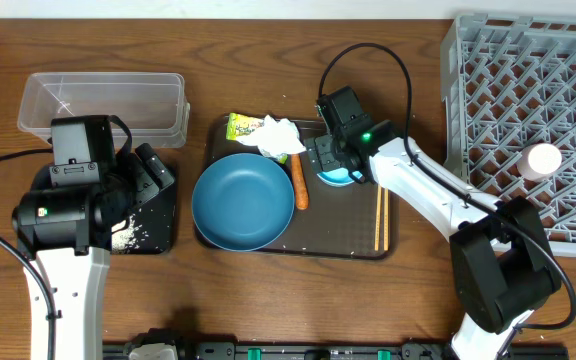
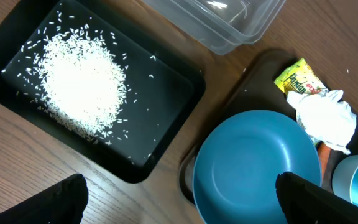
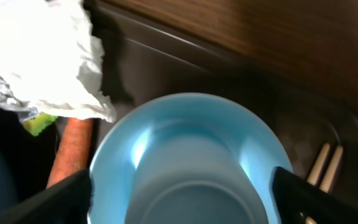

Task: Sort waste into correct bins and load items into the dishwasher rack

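Observation:
The dark blue plate (image 1: 243, 200) lies on the brown serving tray (image 1: 298, 248). Behind it lie the white tissue (image 1: 280, 137) and the yellow-green wrapper (image 1: 240, 126), and to its right the carrot (image 1: 299, 183). My right gripper (image 3: 179, 202) is open, its fingers on either side of the cup in the light blue bowl (image 3: 191, 149). The chopsticks (image 1: 380, 218) lie to the bowl's right. My left gripper (image 2: 182, 205) is open and empty above the right part of the black tray (image 2: 166, 99), which holds the rice (image 2: 79, 81). The clear tub (image 1: 103, 105) looks empty.
The grey rack (image 1: 528, 120) stands at the far right with one white cup (image 1: 542, 160) in it. The right arm reaches from the front right across the serving tray. The left arm covers most of the black tray in the overhead view.

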Controlling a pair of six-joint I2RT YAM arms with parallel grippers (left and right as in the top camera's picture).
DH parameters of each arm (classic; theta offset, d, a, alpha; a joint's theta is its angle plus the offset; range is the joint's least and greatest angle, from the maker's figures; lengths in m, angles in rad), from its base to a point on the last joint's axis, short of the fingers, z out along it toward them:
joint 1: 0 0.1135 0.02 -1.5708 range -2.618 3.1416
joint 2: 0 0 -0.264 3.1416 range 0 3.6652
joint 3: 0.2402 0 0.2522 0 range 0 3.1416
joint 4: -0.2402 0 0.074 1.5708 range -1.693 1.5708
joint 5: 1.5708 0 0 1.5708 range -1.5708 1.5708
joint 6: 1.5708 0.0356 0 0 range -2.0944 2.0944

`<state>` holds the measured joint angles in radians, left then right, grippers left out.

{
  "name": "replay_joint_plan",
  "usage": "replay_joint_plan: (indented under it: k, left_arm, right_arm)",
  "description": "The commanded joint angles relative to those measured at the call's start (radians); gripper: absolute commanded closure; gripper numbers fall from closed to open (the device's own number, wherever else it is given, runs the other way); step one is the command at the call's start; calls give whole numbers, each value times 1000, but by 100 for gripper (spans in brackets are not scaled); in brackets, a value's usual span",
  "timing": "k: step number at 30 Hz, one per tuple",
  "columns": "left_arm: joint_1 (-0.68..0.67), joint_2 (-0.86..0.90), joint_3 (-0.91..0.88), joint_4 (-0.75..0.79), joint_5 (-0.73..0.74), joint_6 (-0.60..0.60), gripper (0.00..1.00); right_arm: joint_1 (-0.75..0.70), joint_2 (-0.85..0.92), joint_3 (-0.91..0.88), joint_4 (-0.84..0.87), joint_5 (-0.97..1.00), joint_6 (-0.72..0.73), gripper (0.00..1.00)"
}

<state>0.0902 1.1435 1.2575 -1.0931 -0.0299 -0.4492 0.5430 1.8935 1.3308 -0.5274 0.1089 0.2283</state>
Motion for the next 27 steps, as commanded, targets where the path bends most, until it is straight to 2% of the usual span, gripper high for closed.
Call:
replay_joint_plan:
  k: [1, 4, 9, 16, 21, 27]
  left_arm:
    - [6, 1, 16, -2, -8, -9, 1]
    - [6, 1, 16, -2, -8, -9, 1]
    - [6, 1, 16, -2, -8, -9, 1]
    - [6, 1, 16, -2, -8, -9, 1]
    - [6, 1, 16, -2, -8, -9, 1]
    - [6, 1, 16, -2, -8, -9, 1]
  right_arm:
    - [8, 11, 12, -20, 26, 30, 22]
    - [8, 10, 12, -42, 26, 42, 32]
    - [4, 0, 21, -58, 26, 45, 43]
    - [-87, -111, 144, -174, 76, 67, 50]
    - [-257, -222, 257, -261, 97, 37, 50]
    - [-586, -315, 300, -268, 90, 25, 50]
